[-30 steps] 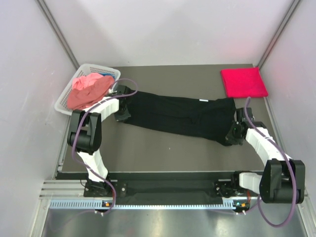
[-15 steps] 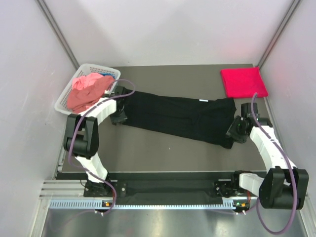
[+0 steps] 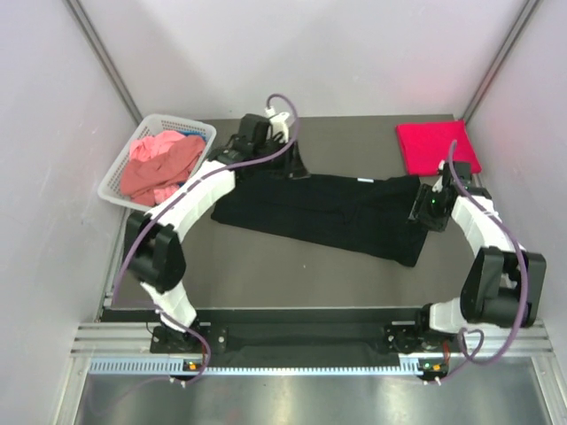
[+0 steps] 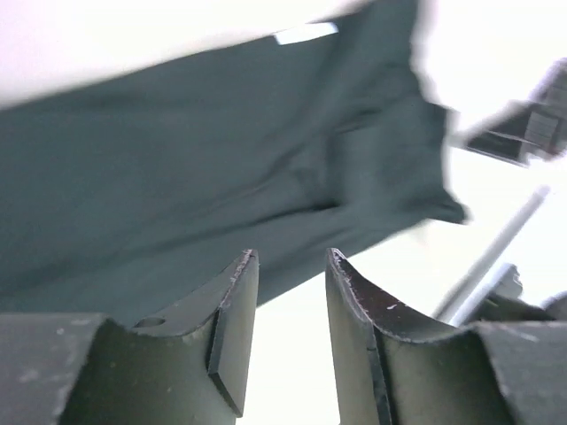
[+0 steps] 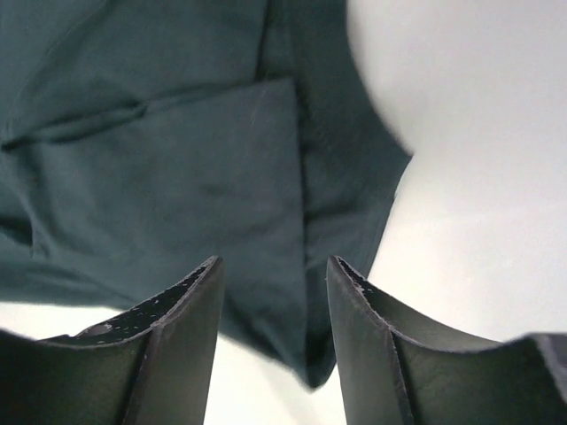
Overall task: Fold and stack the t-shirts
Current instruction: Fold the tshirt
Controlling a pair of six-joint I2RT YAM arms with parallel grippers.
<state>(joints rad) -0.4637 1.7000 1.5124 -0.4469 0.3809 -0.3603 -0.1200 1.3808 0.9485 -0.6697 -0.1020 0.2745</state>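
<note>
A black t-shirt [image 3: 328,211] lies stretched in a long band across the middle of the table. My left gripper [image 3: 292,170] hovers over its far edge with its jaws open and nothing between them; in the left wrist view the gripper [image 4: 291,266] looks along the black t-shirt [image 4: 221,150]. Off the shirt's right end, my right gripper [image 3: 423,211] is also open and empty, and in the right wrist view the gripper [image 5: 275,274] hangs above a folded layer of the black t-shirt [image 5: 177,168]. A folded red t-shirt [image 3: 437,147] lies at the back right.
A white lattice basket [image 3: 120,173] stands at the back left with a salmon pink shirt [image 3: 159,164] heaped in it and a bit of blue cloth [image 3: 191,135] behind. Walls close in on both sides.
Both grippers have opened and let go of the black t-shirt. The left arm swung from the shirt's left end to its far edge. The right gripper drew back toward the red t-shirt.
</note>
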